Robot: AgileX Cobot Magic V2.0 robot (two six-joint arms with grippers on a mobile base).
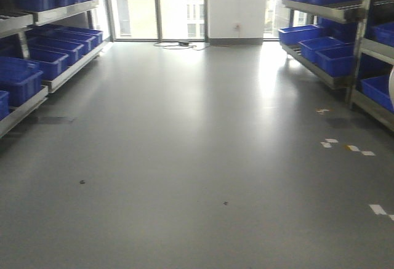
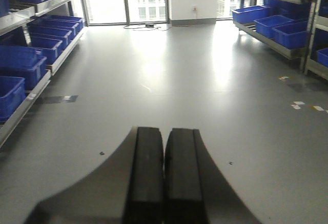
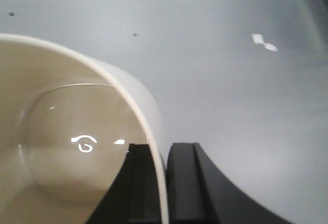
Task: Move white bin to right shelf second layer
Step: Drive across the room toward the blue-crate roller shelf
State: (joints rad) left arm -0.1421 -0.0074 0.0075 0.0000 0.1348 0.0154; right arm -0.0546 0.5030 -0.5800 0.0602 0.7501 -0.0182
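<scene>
A: Front view first. What is showing?
B: A gray floor point(image 1: 184, 158) is stretching away to the windows point(image 1: 157, 10). Blue crates point(image 1: 43, 60) are sitting on the left rack point(image 1: 61, 78), and more are lining the right rack point(image 1: 320, 72). White tape marks point(image 1: 351, 149) are lying on the floor near the right rack. A cable point(image 1: 181, 45) is trailing below the windows.
A: Which level on the right is carrying rollers?
B: I cannot tell from here; it is too blurred.
A: Left wrist view?
B: The left gripper point(image 2: 164, 131) is pointing down the aisle. Its two black fingers point(image 2: 147, 172) are pressing flat together, with nothing between them.
A: Right wrist view?
B: The right gripper point(image 3: 163, 149) is pinching the wall of the white bin point(image 3: 66, 131). One finger point(image 3: 137, 188) is sitting inside the rim, and the other is lying outside against the wall. The bin is hanging over bare floor, its glossy inside catching a light. How near it is to the right rack, this view is not showing.
</scene>
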